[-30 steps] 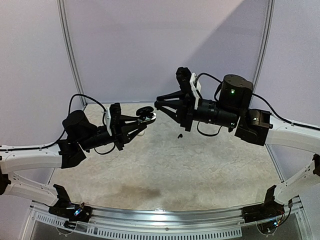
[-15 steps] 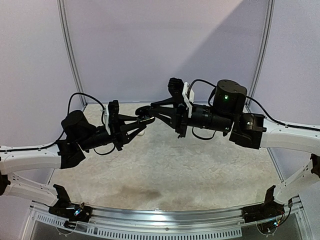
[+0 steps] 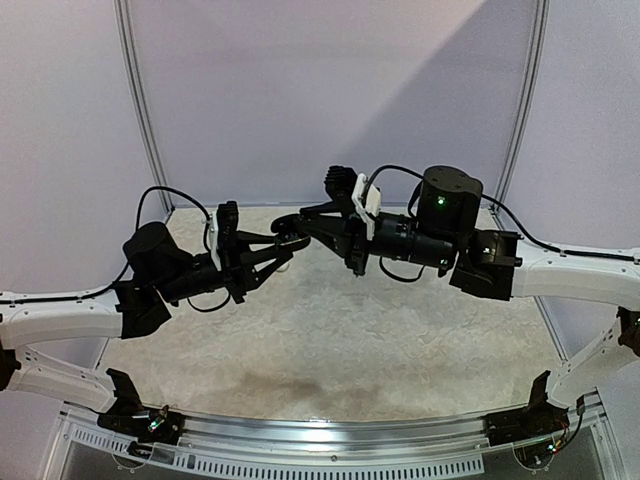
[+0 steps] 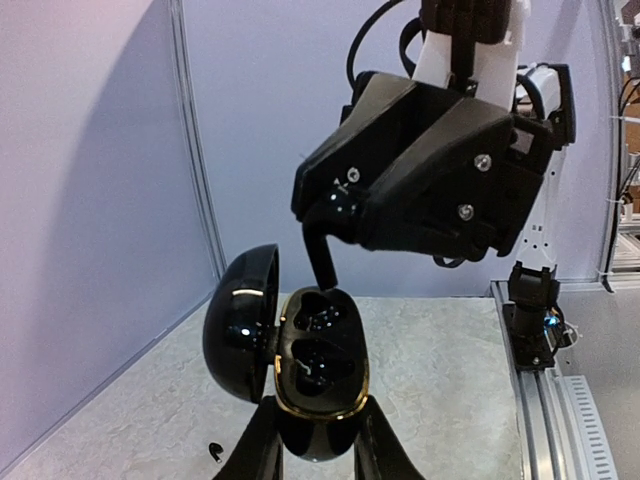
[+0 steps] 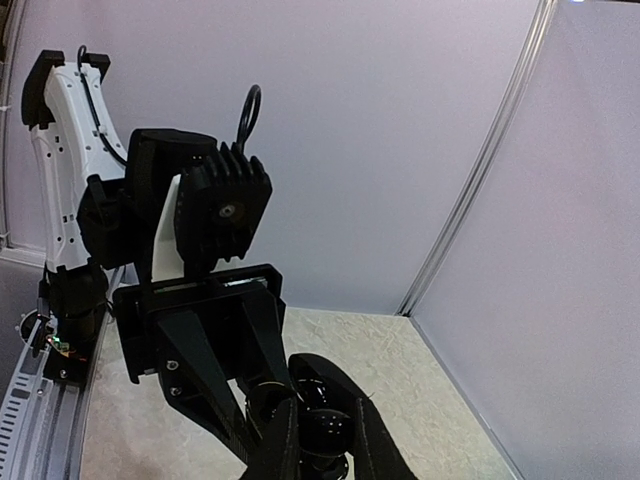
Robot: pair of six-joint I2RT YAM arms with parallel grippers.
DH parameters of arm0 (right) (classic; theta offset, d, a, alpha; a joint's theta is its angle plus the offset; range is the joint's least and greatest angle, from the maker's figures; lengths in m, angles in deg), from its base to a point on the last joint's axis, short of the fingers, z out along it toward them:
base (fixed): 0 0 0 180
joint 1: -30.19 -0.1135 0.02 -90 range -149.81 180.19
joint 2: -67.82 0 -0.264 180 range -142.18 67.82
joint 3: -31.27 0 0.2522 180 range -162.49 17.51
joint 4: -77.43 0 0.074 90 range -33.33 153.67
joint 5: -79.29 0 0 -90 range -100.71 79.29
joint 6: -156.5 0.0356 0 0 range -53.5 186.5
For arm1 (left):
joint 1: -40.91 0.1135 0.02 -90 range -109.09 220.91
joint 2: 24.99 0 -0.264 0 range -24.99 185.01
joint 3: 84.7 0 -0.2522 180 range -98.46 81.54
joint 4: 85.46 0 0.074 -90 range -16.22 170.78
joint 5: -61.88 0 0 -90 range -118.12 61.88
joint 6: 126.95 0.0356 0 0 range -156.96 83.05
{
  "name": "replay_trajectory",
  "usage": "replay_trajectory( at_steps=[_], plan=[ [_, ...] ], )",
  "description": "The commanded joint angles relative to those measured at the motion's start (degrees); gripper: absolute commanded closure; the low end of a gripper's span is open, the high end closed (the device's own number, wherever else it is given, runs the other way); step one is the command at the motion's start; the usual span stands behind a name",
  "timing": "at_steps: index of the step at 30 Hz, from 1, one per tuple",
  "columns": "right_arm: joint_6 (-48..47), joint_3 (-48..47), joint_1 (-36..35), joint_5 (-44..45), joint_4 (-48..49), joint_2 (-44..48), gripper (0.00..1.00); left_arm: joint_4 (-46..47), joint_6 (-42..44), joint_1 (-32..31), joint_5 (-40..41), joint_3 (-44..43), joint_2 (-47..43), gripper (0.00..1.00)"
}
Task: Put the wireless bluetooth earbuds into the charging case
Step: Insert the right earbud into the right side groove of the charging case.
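Observation:
My left gripper [image 4: 318, 420] is shut on the lower body of a glossy black charging case [image 4: 322, 352], held up above the table. Its lid [image 4: 238, 322] hangs open to the left, and both moulded slots look dark. My right gripper [image 4: 338, 208] is shut on a black earbud [image 4: 322, 258] whose stem points down at the rim of the case's far slot. In the right wrist view the earbud [image 5: 325, 432] sits between my fingers [image 5: 283, 445] with the case [image 5: 322, 385] just beyond. From above, both grippers [image 3: 283, 243] [image 3: 308, 228] meet at the case [image 3: 287, 222].
Another black earbud [image 4: 213, 452] lies loose on the mottled beige table [image 4: 440, 380] below the case. A metal rail [image 4: 548, 400] and the right arm's base run along the table's edge. Lilac wall panels [image 3: 320, 90] close in the back and sides.
The right arm has swung left and slightly down, carrying its earbud from a gap away to right over the open case. The left arm and the case have stayed still.

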Motion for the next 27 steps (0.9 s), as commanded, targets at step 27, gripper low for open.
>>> replay_trajectory(
  at_steps=[27],
  plan=[
    [-3.52,2.57,0.28,7.11,1.86,-2.26,0.95,3.74,-0.61,-0.82,1.79,0.9,-0.44,1.0]
  ],
)
